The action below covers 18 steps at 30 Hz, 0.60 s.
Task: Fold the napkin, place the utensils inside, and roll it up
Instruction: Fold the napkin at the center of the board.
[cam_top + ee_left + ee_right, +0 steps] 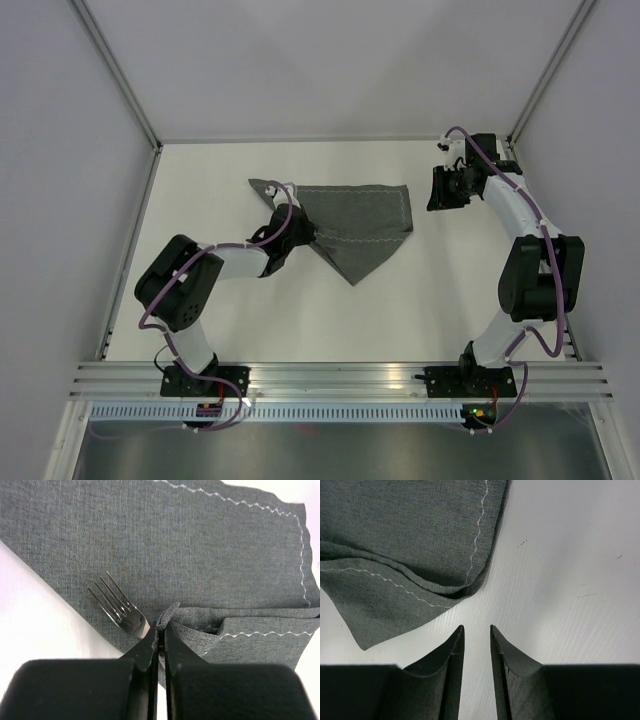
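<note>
Left gripper point(161, 630) clamps a raised fold of the folded napkin point(200, 555) on the table point(300, 320), fork point(120, 611) tines lying on it just beside; right gripper point(476, 630) stands apart, empty, near a napkin corner

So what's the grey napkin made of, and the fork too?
The napkin looks like woven cloth, matte dark grey. You can see fine threads, soft folds and a pale zigzag stitched hem. The fork has tines that look like polished metal, silvery with bright glints. Its handle is hidden here, so I can't tell what that part is made of.
</note>
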Available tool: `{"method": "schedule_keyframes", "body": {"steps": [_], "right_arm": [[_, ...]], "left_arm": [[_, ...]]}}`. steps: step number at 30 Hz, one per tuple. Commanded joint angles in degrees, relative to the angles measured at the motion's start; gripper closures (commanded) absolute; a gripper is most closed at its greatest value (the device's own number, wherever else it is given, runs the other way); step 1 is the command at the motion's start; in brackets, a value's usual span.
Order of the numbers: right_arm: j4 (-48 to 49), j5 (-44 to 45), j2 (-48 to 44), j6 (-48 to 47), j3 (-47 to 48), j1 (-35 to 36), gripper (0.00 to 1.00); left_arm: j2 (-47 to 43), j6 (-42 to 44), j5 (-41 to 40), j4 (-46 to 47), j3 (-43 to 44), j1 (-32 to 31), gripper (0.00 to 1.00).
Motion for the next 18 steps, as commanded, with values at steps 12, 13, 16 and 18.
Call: {"method": "schedule_keyframes", "body": {"steps": [12,13,16,18], "right_arm": [[0.7,0.1,0.4,-0.3,-0.5,0.5,0.67],[0.7,0.1,0.4,-0.3,-0.6,0.5,0.67],[0.7,0.1,0.4,-0.3,-0.8,0.4,0.67],[0.7,0.1,0.4,-0.4,-0.9,0.5,0.67]], "left_arm": [[0.8,-1.7,1.3,-0.1,3.0,2.3,0.94],[0.9,-1.6,1.2,-0.1,3.0,2.4,0.92],[1.2,-1.7,1.4,0.1,3.1,2.5,0.81],[1.1,-1.7,1.4,0.3,3.1,2.5,0.68]]}}
